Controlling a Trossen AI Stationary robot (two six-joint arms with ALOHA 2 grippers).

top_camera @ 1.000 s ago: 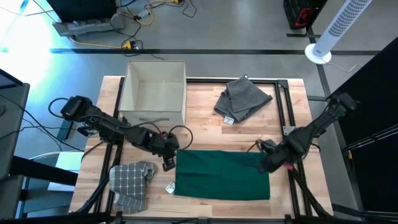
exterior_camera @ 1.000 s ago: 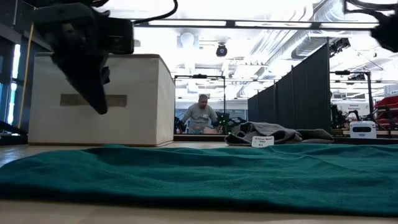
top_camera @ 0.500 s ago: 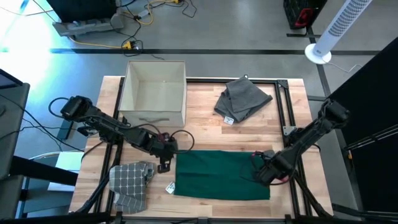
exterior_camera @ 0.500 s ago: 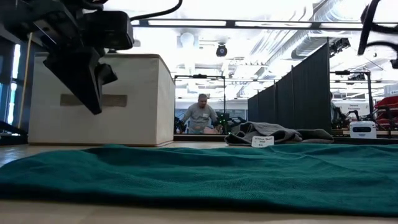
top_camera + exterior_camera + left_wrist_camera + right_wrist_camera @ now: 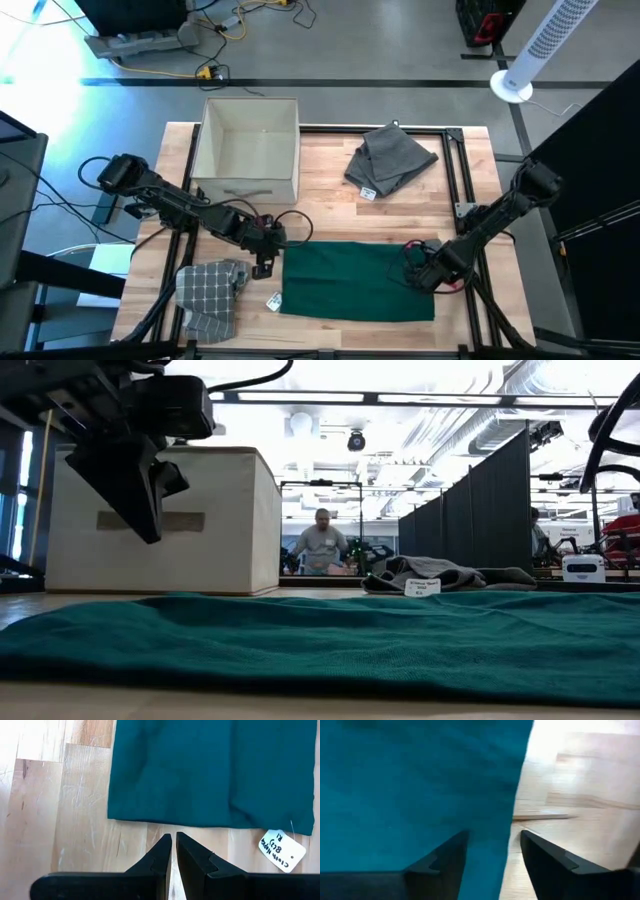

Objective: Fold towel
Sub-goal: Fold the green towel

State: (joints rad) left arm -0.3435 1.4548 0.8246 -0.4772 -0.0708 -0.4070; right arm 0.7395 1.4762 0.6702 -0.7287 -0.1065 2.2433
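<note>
table [image 5: 330,165] carrying everything | green towel [image 5: 357,281] spread flat at table's front edge | beige box [image 5: 248,148] at rear left of towel | grey cloth [image 5: 390,160] behind towel | checked cloth [image 5: 210,297] left of towel | left gripper [image 5: 173,840] pinched closed, off towel's left edge | right gripper [image 5: 491,840] parted over towel's right edge, seemingly not gripping

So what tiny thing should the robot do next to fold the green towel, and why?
Probably lower the right end effector and close it on the green towel. Its open fingers already straddle the towel's right edge, which lies flat and ungrasped. The left end effector is shut above bare wood beside the other edge.
</note>
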